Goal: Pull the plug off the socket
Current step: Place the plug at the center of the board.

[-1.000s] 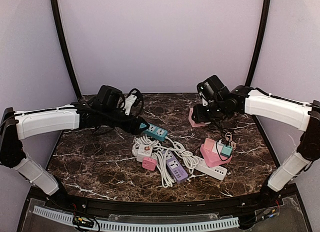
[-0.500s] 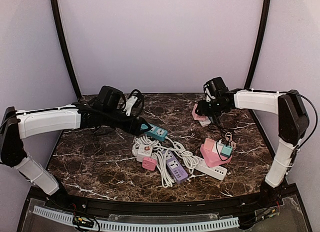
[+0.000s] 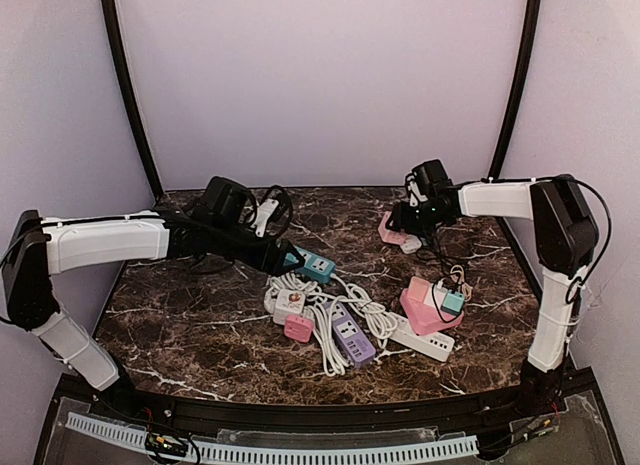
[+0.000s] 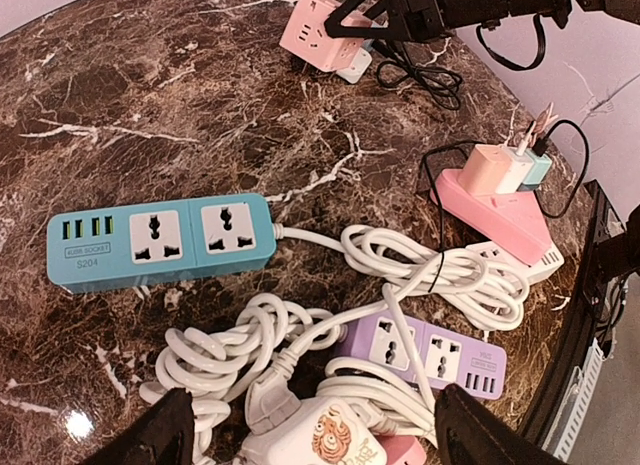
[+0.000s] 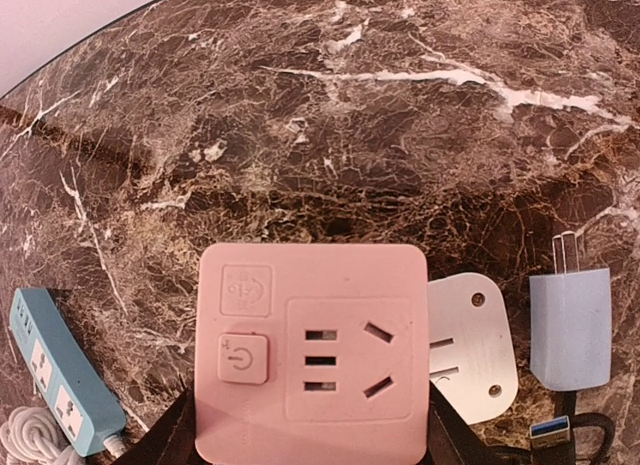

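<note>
We see a pink cube socket (image 5: 310,355), with a square power button and five slots on its face, at the marble table's (image 5: 400,135) far right, grasped by the right gripper (image 5: 310,427); a white adapter (image 5: 465,345) touches its side, and a blue-grey two-pin plug (image 5: 570,325) lies loose just beside that. Our left gripper (image 4: 310,435) hangs released over a teal power strip (image 4: 160,240)
</note>
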